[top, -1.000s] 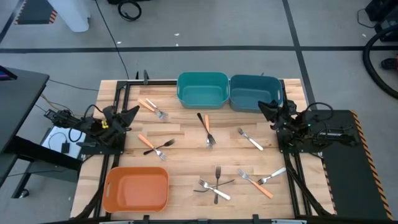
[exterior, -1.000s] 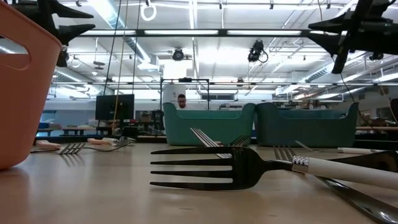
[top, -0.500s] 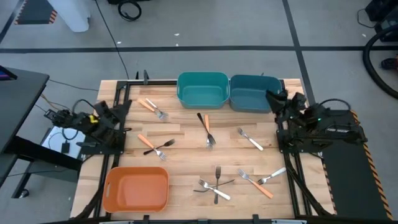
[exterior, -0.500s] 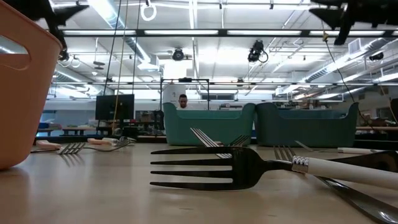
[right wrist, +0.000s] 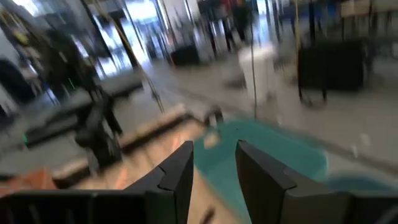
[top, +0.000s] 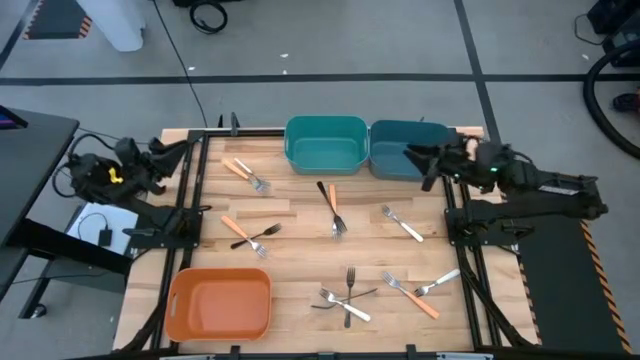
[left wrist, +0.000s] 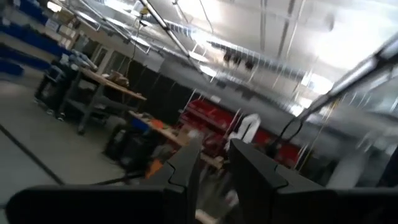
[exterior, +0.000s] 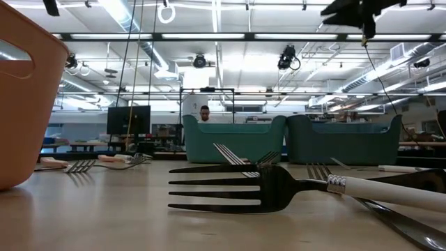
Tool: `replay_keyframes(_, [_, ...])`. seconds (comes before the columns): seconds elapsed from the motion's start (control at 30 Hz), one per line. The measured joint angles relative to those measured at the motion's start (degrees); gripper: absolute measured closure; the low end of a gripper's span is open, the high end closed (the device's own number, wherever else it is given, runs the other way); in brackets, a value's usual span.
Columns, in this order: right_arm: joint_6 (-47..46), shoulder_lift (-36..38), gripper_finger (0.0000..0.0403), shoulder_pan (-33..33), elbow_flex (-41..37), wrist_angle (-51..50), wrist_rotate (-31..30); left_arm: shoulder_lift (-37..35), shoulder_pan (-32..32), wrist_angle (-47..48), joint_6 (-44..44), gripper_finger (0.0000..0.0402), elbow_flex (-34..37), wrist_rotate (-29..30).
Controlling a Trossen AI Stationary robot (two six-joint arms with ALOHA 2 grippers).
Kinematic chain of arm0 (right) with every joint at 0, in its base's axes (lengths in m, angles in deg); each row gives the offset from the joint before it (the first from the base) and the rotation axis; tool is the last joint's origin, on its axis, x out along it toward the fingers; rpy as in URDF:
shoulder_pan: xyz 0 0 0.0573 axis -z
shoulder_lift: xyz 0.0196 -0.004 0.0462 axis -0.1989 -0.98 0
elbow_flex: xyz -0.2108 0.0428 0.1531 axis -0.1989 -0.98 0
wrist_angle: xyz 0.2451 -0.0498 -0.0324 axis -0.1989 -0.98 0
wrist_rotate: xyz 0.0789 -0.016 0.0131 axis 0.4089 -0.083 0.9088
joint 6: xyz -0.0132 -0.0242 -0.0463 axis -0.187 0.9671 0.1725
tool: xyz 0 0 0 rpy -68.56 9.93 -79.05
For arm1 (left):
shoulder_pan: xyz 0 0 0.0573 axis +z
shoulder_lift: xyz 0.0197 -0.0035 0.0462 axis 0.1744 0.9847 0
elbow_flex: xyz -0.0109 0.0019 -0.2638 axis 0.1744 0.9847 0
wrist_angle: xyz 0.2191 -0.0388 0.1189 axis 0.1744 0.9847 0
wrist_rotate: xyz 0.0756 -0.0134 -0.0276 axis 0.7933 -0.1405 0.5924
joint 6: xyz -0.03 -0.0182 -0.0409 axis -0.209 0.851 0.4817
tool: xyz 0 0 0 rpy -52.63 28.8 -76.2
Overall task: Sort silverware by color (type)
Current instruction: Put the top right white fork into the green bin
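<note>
— On the table (top: 300,215), where does the silverware lie?

— Scattered, none in a bin. An orange-handled fork (top: 243,172) lies near the left teal bin (top: 325,144); another orange fork (top: 239,232) crosses a dark fork (top: 262,236) left of centre. A black fork (top: 327,198) and an orange one (top: 335,207) lie crossed mid-table, a white-handled fork (top: 403,224) to their right. Near the front edge, several forks (top: 346,297) cross in a cluster beside a pair (top: 424,290). The orange bin (top: 219,303) sits at the front left corner.

— And the arms?

— The right gripper (top: 418,160) hangs above the right teal bin (top: 408,150), fingers (right wrist: 177,171) a little apart, gripping nothing. The left gripper (top: 180,152) is raised at the table's back left edge; its fingers (left wrist: 186,165) also show a narrow gap, though the view is blurred, so that is probably right.
</note>
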Motion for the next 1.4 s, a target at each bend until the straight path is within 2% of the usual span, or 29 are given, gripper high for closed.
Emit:
replay_keyframes(0.07, [-5.2, -3.1, 0.0275, -0.1, 1.6, -5.1, 1.4, 1.0, 0.0, 3.8, -1.1, 0.0306, -1.9, 0.2])
replay_keyframes(0.17, [-12.6, -7.6, 0.0275, -0.8, 3.0, -11.2, 6.7, 2.5, 0.0, 8.6, -1.4, 0.0306, -3.7, 1.3])
replay_keyframes(0.33, [-18.7, -14.9, 0.0275, -3.1, 3.4, -20.9, 16.1, 3.5, 0.0, 13.3, -2.4, 0.0306, -4.1, 3.1])
replay_keyframes(0.53, [-26.8, -24.2, 0.0275, -5.4, 3.4, -33.5, 17.2, 3.5, 0.0, 17.4, -2.6, 0.0306, -4.1, 3.2])
replay_keyframes(0.73, [-29.5, -32.9, 0.0275, -5.7, 3.4, -34.2, 18.0, 3.5, 0.0, 18.0, -2.7, 0.0306, -4.1, 3.2])
replay_keyframes(1.0, [-24.6, -44.5, 0.0275, -5.7, 3.4, -33.9, 21.3, 3.5, 0.0, 18.0, -2.6, 0.0306, -4.1, 3.2])
replay_keyframes(1.3, [-22.6, -51.4, 0.0275, -5.3, 3.4, -32.9, 21.6, 3.4, 0.0, 18.1, -1.1, 0.0306, -4.1, 3.2])
replay_keyframes(1.4, [-22.2, -53.0, 0.0275, -5.3, 3.4, -32.0, 19.7, 3.4, 0.0, 18.1, 0.1, 0.0306, -4.1, 3.2])
